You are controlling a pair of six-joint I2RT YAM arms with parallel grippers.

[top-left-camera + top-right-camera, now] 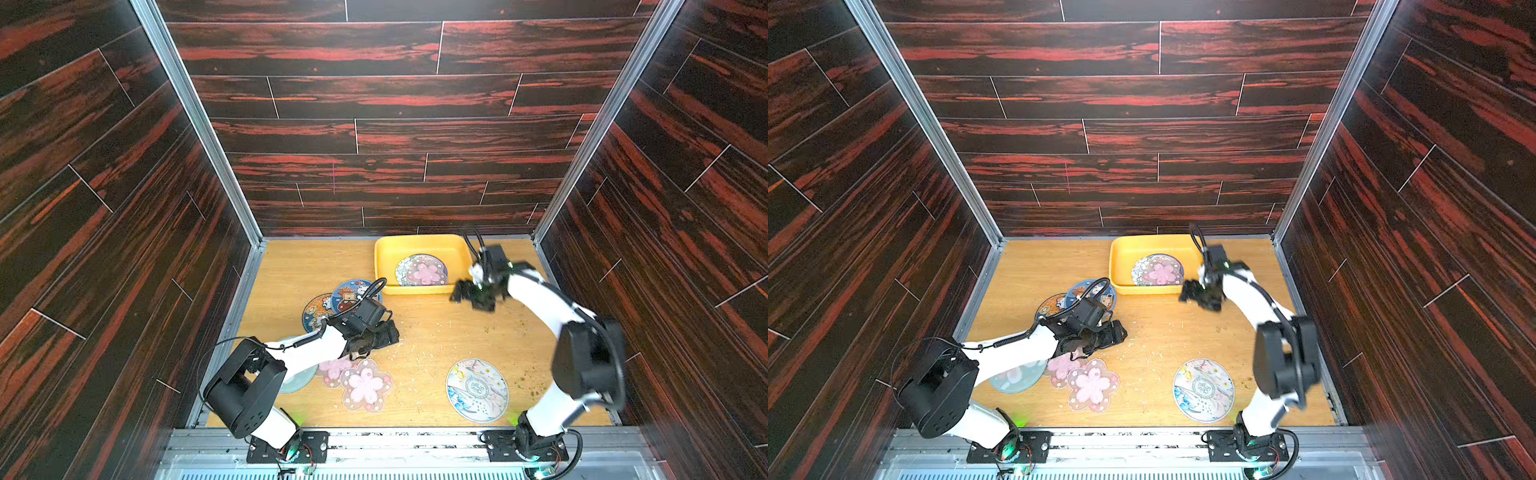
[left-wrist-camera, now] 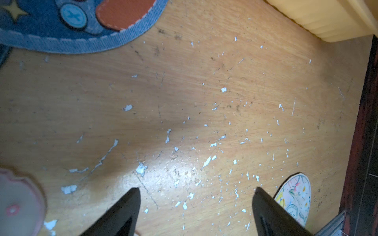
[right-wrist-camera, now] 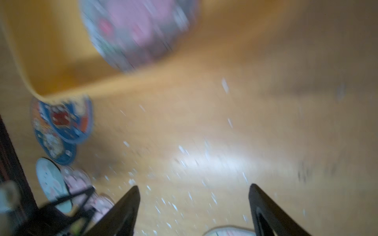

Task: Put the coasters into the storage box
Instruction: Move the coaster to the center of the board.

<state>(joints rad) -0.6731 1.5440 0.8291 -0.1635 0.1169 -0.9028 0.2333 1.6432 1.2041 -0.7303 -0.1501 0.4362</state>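
The yellow storage box (image 1: 386, 253) stands at the back of the table with a pink blossom coaster on a round printed one (image 1: 422, 271) inside. Two blue cartoon coasters (image 1: 353, 293) overlap left of the box. Two pink blossom coasters (image 1: 365, 384), a grey-green disc (image 1: 297, 380) partly under my left arm, and a white floral disc (image 1: 477, 390) lie near the front. My left gripper (image 1: 392, 332) hangs open over bare wood (image 2: 196, 190), holding nothing. Off the box's front right corner, my right gripper (image 1: 461, 291) is open and empty (image 3: 194, 188); its wrist view is blurred.
Dark wood-pattern walls with metal corner posts (image 1: 249, 232) close in the table on three sides. White flecks and crumbs (image 2: 204, 161) are scattered over the middle of the table. A metal rail (image 1: 415, 440) with both arm bases runs along the front edge.
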